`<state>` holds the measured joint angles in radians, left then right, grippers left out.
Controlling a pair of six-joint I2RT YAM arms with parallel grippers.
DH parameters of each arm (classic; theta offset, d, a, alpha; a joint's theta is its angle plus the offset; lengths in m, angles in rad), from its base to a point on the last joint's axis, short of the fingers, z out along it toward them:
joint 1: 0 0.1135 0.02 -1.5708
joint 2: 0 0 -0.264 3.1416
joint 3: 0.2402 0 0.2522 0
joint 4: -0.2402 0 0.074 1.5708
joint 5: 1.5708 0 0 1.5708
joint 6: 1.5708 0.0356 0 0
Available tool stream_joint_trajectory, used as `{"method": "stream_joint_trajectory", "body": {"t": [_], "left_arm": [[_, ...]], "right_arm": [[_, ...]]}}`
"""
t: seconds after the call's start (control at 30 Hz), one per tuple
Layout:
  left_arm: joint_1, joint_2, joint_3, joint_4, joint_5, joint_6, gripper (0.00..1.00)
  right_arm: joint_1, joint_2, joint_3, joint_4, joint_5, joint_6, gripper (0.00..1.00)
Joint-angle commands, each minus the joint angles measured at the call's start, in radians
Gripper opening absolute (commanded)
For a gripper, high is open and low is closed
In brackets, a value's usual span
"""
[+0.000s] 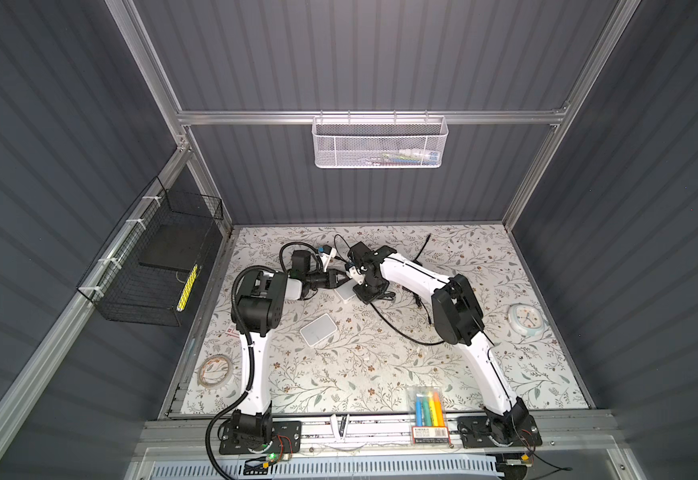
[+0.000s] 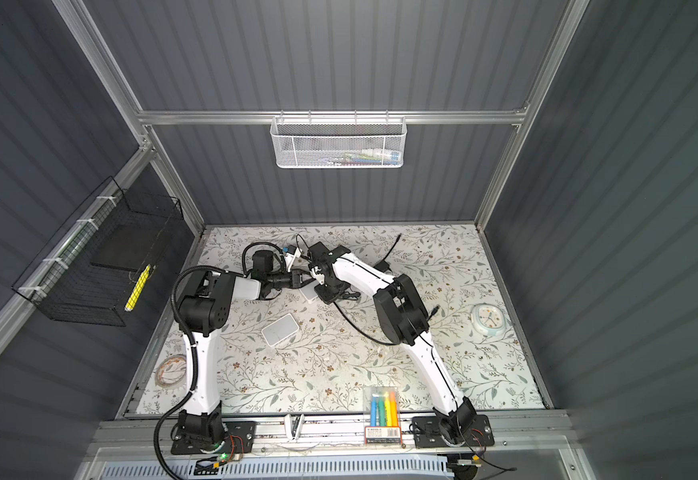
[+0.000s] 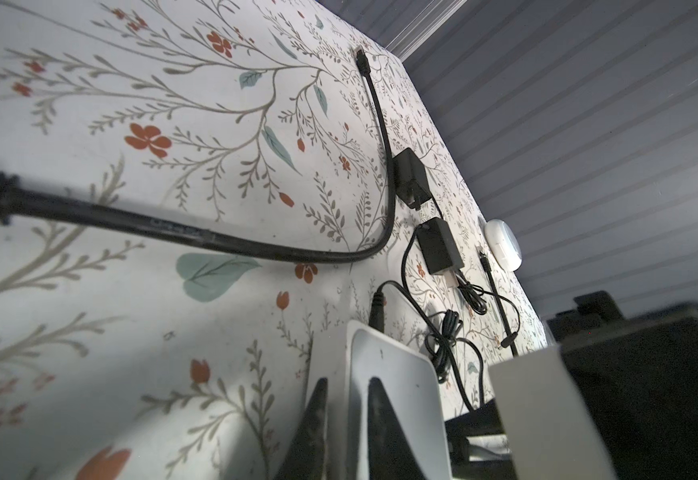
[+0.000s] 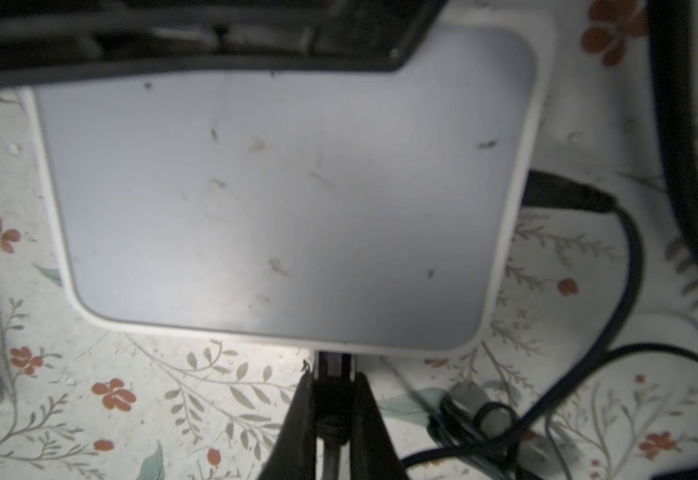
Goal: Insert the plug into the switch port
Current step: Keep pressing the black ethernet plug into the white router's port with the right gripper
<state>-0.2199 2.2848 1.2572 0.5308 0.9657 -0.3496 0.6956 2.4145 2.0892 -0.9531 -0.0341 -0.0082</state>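
A white switch (image 4: 280, 199) is just above the flowered table, small in both top views (image 1: 345, 294) (image 2: 308, 293). My left gripper (image 3: 348, 388) is part open around the switch (image 3: 397, 374), one dark finger on each side of its edge wall. It reaches in from the left (image 1: 340, 279). My right gripper (image 4: 334, 376) is shut on the black plug (image 4: 334, 395). The plug's clear tip meets the switch's side edge; the port itself is hidden. From above, the right wrist (image 1: 366, 286) hangs over the switch. Another black cable (image 4: 567, 195) enters an adjoining side.
A second white box (image 1: 318, 330) lies nearer the front. Black adapters (image 3: 411, 176) (image 3: 438, 247) and loose cables (image 1: 401, 332) lie right of the switch. A round clock (image 1: 525, 319), a tape roll (image 1: 214, 370) and a marker case (image 1: 428, 405) sit near the table's edges.
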Motion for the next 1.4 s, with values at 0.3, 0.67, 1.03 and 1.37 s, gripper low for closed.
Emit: {"method": "stream_joint_trajectory", "body": {"t": [0.3,0.67,1.03,1.37], "left_arm": [[-0.088,0.116,-0.073,-0.145,0.150,-0.042,0.18],[-0.102,0.102,-0.069,-0.230,0.122,0.021,0.17],[-0.122,0.105,-0.084,-0.200,0.129,0.000,0.17],[-0.137,0.107,-0.131,-0.114,0.114,-0.060,0.16]], "right_arm": [[-0.016,0.058,0.098,0.213,-0.006,0.002,0.00],[-0.017,0.080,0.159,0.199,0.011,0.023,0.00],[-0.016,0.087,0.184,0.221,0.014,0.046,0.00],[-0.015,0.105,0.226,0.217,0.019,0.069,0.00]]}}
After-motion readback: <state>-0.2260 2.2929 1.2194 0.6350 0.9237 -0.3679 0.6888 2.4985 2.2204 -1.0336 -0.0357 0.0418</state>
